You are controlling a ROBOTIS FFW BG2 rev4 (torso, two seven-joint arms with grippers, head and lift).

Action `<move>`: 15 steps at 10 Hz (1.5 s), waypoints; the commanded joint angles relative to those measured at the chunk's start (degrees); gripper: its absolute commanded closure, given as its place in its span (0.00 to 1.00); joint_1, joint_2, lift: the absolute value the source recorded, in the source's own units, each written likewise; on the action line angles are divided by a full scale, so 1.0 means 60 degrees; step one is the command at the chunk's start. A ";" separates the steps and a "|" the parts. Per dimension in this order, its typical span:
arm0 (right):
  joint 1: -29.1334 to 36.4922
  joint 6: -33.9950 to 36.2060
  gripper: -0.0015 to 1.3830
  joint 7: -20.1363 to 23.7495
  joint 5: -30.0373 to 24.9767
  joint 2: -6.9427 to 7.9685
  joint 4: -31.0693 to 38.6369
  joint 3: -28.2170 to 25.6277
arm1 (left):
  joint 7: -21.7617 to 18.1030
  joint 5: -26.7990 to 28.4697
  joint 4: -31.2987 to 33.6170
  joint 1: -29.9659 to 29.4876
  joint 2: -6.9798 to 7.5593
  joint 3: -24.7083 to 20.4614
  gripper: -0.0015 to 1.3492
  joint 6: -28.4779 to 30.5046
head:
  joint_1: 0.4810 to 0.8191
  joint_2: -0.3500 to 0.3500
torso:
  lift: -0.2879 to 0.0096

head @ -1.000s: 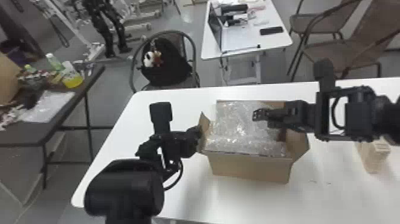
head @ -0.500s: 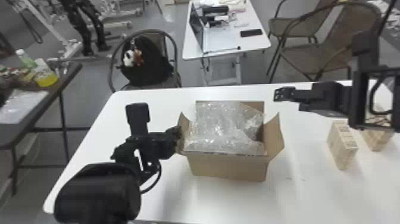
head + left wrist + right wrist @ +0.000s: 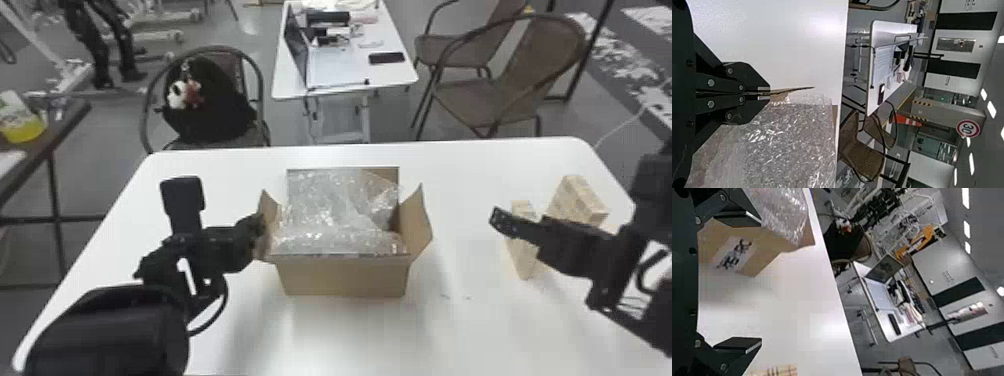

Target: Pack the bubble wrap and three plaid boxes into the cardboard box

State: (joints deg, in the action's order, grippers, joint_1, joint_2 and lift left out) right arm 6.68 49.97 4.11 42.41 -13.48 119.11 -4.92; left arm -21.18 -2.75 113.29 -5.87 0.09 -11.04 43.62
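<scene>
In the head view, the open brown cardboard box [image 3: 345, 276] stands on the white bench [image 3: 340, 340], with clear, crinkled bubble wrap [image 3: 325, 210] heaped inside it up to the rim. At least two slim, pale plaid boxes [image 3: 522, 250] stand to the cardboard box's right. The likely step is fetching one: the right hand [image 3: 499, 219] should come down square to its narrow sides, grip it near the middle, and lift well clear of the cardboard box's right flap [image 3: 417, 227]. The wrap may need pressing down to make room.

In the left wrist view, the left hand is closed on the cardboard box's left flap [image 3: 791, 91]; a steady hold without tugging should stop the box sliding.

In the right wrist view, the right hand is wide open and empty, its fingers [image 3: 738, 344] well apart, ready for a plaid box.
</scene>
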 commanded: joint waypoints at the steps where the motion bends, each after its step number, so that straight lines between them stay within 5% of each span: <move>1: 0.1303 -0.2234 0.16 0.0355 -0.2014 0.0255 0.0099 0.0117 | -0.0001 -0.0098 0.0015 -0.0106 -0.0039 -0.0109 0.90 -0.0092 | 0.63 0.62 | 0.66; 5: 0.2622 -0.6570 0.18 0.0311 -0.4710 0.1090 -0.0955 0.0381 | -0.0001 -0.0200 0.0015 -0.0194 -0.0039 -0.0182 0.90 -0.0151 | 0.63 0.55 | 0.66; 10: 0.1333 -0.8021 0.19 0.0399 -0.4768 0.0621 -0.3768 0.0381 | -0.0015 -0.0215 0.0000 -0.0223 -0.0039 -0.0182 0.90 -0.0180 | 0.63 0.49 | 0.66; 15: 0.0674 -0.8328 0.19 0.0648 -0.4827 0.0606 -0.4940 0.0835 | -0.0001 -0.0244 0.0000 -0.0267 -0.0039 -0.0211 0.90 -0.0312 | 0.63 0.48 | 0.66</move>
State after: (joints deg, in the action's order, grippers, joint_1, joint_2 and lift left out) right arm 11.00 0.20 8.01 13.48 -9.84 89.89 -0.42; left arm -21.19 -4.21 113.29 -7.48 0.09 -12.30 41.78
